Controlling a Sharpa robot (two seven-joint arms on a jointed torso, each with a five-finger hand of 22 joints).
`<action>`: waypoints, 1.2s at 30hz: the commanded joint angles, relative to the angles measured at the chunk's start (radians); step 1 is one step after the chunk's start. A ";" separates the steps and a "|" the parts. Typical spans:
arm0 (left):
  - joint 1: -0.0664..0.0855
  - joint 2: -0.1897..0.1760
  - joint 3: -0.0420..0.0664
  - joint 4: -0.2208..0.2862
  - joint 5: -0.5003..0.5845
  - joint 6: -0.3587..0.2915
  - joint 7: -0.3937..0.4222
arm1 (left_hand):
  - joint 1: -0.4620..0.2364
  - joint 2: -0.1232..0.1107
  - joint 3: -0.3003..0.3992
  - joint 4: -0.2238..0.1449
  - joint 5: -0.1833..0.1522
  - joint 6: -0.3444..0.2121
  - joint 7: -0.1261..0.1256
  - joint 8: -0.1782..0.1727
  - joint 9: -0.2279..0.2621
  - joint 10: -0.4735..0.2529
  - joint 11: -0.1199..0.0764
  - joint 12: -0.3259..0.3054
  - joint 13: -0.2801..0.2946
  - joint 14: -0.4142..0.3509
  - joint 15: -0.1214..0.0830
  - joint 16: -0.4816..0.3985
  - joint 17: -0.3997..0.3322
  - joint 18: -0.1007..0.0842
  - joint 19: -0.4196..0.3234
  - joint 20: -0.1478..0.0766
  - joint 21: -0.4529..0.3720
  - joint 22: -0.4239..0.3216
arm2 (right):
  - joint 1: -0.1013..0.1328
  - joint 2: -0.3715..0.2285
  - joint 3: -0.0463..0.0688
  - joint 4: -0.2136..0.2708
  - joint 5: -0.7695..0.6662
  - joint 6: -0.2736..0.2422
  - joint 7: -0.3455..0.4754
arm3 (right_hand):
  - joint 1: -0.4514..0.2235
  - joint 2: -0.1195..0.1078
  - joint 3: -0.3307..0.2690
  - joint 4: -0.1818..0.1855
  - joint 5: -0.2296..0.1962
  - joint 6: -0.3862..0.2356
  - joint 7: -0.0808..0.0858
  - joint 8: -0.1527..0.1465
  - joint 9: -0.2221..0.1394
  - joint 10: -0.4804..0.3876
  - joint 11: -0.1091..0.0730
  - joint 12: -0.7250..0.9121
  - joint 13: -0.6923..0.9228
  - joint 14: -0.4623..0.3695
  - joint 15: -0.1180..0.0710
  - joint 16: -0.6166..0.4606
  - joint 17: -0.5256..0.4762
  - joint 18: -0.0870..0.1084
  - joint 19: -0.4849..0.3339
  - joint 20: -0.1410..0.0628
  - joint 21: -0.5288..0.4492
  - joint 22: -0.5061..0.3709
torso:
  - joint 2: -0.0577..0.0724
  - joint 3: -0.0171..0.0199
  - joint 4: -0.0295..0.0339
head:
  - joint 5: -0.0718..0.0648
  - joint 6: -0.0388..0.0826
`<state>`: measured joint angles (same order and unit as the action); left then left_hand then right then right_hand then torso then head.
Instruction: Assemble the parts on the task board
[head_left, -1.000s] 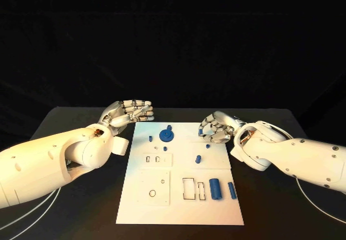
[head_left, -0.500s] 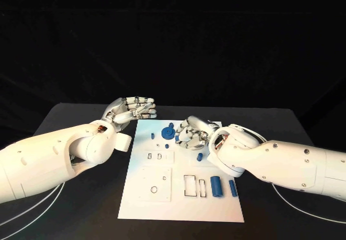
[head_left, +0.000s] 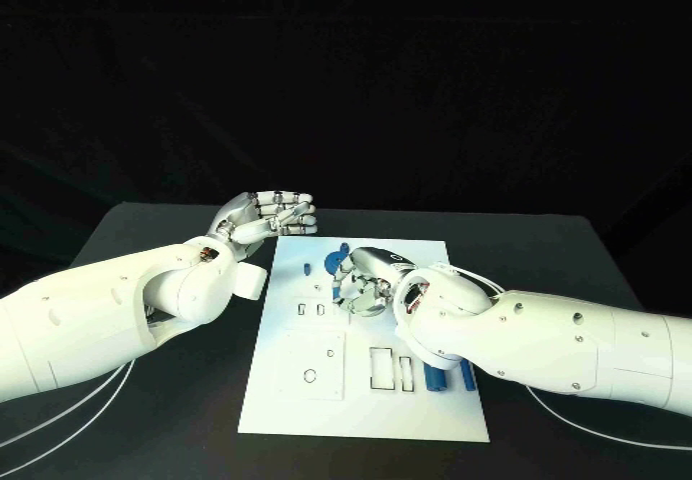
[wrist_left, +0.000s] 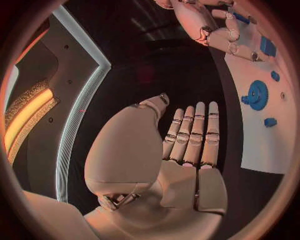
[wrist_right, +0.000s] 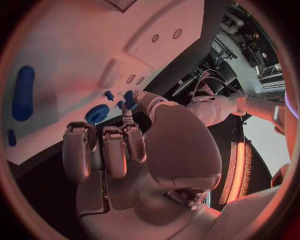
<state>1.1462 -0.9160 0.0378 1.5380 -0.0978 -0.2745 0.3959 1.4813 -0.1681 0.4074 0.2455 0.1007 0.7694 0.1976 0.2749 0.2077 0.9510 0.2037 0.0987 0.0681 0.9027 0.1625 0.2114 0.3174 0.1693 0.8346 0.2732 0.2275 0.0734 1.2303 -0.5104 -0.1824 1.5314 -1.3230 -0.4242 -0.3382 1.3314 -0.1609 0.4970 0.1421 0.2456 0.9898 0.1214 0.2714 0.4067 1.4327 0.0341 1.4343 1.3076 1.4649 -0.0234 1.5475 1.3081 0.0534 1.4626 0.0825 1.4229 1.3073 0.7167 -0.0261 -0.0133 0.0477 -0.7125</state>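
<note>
The tabletop (head_left: 159, 235) carries the white board (head_left: 361, 410), and not much looks assembled yet; several slots on the board are seen empty, and two blue cylinders (head_left: 437, 378) are left lying loose at its near right. The gear (head_left: 336, 262) is seated at the far end, pegs beside it. The right hand (head_left: 368, 283) is curled over the board's middle, a small blue peg (wrist_right: 129, 98) apparently pinched at its fingertips; the left hand (head_left: 268, 216) is held off the far left corner, fingers straight, nothing in it.

Right robot hand (head_left: 364, 285) over task board (head_left: 289, 400) (two blue cylinders at near right)
</note>
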 joint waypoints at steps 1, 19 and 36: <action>0.001 0.003 0.000 0.001 0.001 0.007 0.004 | -0.006 0.001 0.006 -0.001 -0.004 0.007 0.057 0.004 0.001 0.006 -0.001 0.006 0.001 0.007 -0.001 0.005 0.002 0.016 0.008 0.002 0.004 0.002 | -0.007 0.009 -0.001 -0.002 -0.055 0.024 -0.036 | -0.008 0.000 0.006 0.002 0.005 0.013 -0.009 0.026 0.025 0.007 0.000 0.005 0.089 0.094 -0.008 0.007 0.207 -0.011 0.005 -0.004 0.005 0.122 | 0.001 0.0013 -0.0001 | 0.003 -0.003; 0.001 0.006 0.000 -0.002 0.001 0.010 0.003 | -0.006 0.001 0.006 -0.001 -0.004 0.008 0.056 0.004 0.001 0.007 -0.002 0.006 0.001 0.007 -0.001 0.005 0.002 0.016 0.009 0.002 0.004 0.002 | -0.035 0.042 -0.004 -0.021 -0.099 0.022 -0.047 | -0.018 -0.003 0.005 0.004 0.004 0.010 -0.010 0.030 0.027 0.007 -0.001 0.005 0.089 0.094 -0.009 0.007 0.208 -0.011 0.006 -0.005 0.005 0.123 | 0.002 0.0027 -0.0001 | 0.011 -0.008; 0.001 0.007 0.000 -0.005 0.000 0.014 0.001 | -0.006 0.001 0.006 -0.001 -0.004 0.008 0.056 0.004 0.001 0.007 -0.002 0.006 0.001 0.007 -0.001 0.005 0.002 0.016 0.009 0.002 0.004 0.002 | -0.049 0.052 -0.005 -0.041 -0.119 0.023 -0.051 | -0.031 -0.013 0.002 0.005 0.004 0.002 -0.009 0.033 0.029 0.006 0.000 0.003 0.087 0.094 -0.009 0.006 0.207 -0.010 0.004 -0.006 0.002 0.121 | 0.001 0.0024 -0.0004 | 0.016 -0.012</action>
<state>1.1462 -0.9111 0.0376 1.5319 -0.0979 -0.2739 0.3923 1.4813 -0.1681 0.4073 0.2455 0.1007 0.7688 0.1980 0.2746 0.2075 0.9509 0.2037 0.0986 0.0678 0.9026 0.1626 0.2114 0.3182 0.1695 0.8381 0.2768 0.2275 0.0739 1.1844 -0.4595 -0.1858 1.4930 -1.4209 -0.4139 -0.3856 1.3090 -0.1725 0.4998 0.1450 0.2463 0.9879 0.1195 0.2945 0.4068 1.4327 0.0342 1.4342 1.3074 1.4686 -0.0271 1.5514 1.3076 0.0535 1.4626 0.0825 1.4229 1.3078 0.7180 -0.0234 -0.0135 0.0622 -0.7244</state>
